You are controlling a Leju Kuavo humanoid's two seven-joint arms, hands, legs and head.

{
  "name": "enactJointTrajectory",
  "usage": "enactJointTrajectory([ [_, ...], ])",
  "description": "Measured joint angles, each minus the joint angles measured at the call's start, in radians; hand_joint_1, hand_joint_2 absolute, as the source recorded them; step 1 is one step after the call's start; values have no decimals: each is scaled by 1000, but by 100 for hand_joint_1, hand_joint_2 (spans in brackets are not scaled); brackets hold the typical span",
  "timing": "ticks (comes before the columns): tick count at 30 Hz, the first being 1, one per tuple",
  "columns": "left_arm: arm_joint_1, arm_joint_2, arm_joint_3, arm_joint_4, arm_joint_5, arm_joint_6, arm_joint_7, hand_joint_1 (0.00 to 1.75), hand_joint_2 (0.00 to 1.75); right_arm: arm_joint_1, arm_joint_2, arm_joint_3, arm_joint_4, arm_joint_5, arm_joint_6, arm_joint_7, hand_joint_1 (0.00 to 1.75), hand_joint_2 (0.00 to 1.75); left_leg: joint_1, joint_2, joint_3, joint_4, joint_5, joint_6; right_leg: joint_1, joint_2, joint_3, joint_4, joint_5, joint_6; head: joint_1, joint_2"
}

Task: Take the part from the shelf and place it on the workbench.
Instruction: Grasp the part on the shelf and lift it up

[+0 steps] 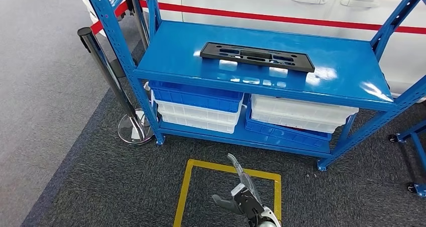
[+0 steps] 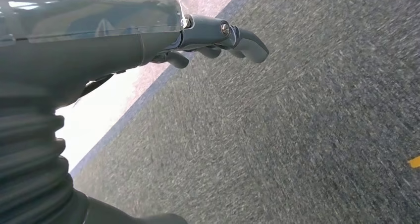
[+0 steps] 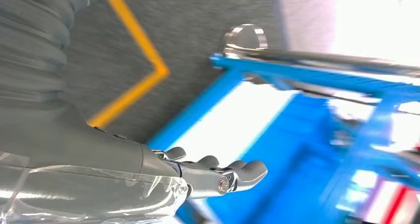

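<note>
Grey carpet (image 1: 75, 187) runs along the left of the blue shelf (image 1: 351, 81), and 2 chrome stanchion posts (image 1: 103, 66) stand just beside the shelf's left upright, the nearer one on a round base. On the shelf's top board lies the black part (image 1: 256, 57), a long flat plate with slots, lying lengthwise near the middle of the board, with nothing touching it. Under that board, stacked blue and white bins (image 1: 198, 104) sit on the lower level at the left and more of them (image 1: 296, 119) at the right. A yellow square outline (image 1: 187, 187) is marked on the dark floor in front of the shelf. Inside that outline, well short of the shelf, the right hand (image 1: 241, 192) reaches forward with fingers stretched out and apart, holding nothing. The left hand (image 2: 218, 40) hangs over the carpet, fingers loosely extended and empty. A white car body (image 1: 261, 1) behind a red barrier belt stands behind the shelf.
</note>
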Motion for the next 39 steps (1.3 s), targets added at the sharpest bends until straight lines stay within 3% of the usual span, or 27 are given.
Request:
enactJointTrajectory([
  [6, -1, 0, -1, -5, -28, 0, 3, 0, 175, -24, 0, 47, -126, 51, 14, 40, 0, 175, -1, 0, 1, 0, 0, 0, -1, 0, 0, 0, 0, 0, 0, 0],
  [10, 0, 2, 14, -9, 54, -1, -36, 0, 175, -51, -1, 81, -147, 119, -27, 47, 0, 175, -1, 0, 1, 0, 0, 0, -1, 0, 0, 0, 0, 0, 0, 0],
  [15, 3, 11, 150, -14, 270, -6, -169, 0, 175, -68, -9, 118, -199, 169, -66, 70, 0, 175, -1, 0, 1, 0, 0, 0, -1, 0, 0, 0, 0, 0, 0, 0],
  [18, 4, 14, 206, -14, 296, -3, -122, 0, 175, -69, -22, 132, -246, 214, -125, 72, 0, 175, -1, 0, 1, 0, 0, 0, -1, 0, 0, 0, 0, 0, 0, 0],
  [22, 7, 25, 253, -14, 366, -1, -79, 0, 175, -71, -38, 141, -315, 346, -281, 84, 0, 175, -1, 0, 1, 0, 0, 0, -1, 0, 0, 0, 0, 0, 0, 0],
  [24, 11, 32, 319, -17, 498, -18, -170, 0, 175, -71, -48, 148, -349, 391, -328, 97, 0, 175, -1, 0, 1, 0, 0, 0, -1, 0, 0, 0, 0, 0, 0, 0],
  [25, 15, 37, 375, -20, 593, -45, -262, 0, 175, -70, -55, 150, -367, 396, -335, 101, 0, 175, -1, 0, 1, 0, 0, 0, -1, 0, 0, 0, 0, 0, 0, 0],
  [27, 27, 50, 527, -28, 779, -176, -522, 0, 175, -59, -70, 152, -410, 380, -326, 105, 0, 175, -1, 0, 2, 0, 0, 0, -1, 0, 0, 0, 0, 0, 0, 0],
  [29, 36, 72, 673, -31, 861, -368, -759, 0, 87, -40, -85, 149, -445, 359, -302, 99, 0, 175, -1, 0, 1, 0, 0, 0, 0, 0, 0, 0, 0, 0, 0, 0],
  [31, 36, 104, 781, -34, 847, -496, -885, 0, 0, -24, -92, 143, -464, 352, -282, 90, 0, 175, 0, 0, 1, 0, 0, 0, 0, 0, 0, 0, 0, 0, 0, 0],
  [33, 42, 140, 887, -59, 712, -523, -922, 0, 87, -16, -94, 136, -472, 353, -262, 84, 0, 175, 0, 1, 2, 0, 0, 0, 0, 1, 0, 0, 0, 0, 0, 0],
  [35, 62, 175, 1051, -111, 447, -523, -930, 0, 175, -14, -95, 131, -476, 354, -239, 80, 0, 175, 0, 1, 2, 0, 0, -1, 0, 1, -1, 0, 0, 0, 0, 0],
  [39, 79, 212, 1476, -257, -126, -536, -917, 0, 175, -19, -94, 131, -476, 358, -210, 81, 0, 175, 0, -1, 1, 0, 2, -3, 1, -1, -2, 0, 0, -1, 0, 0],
])
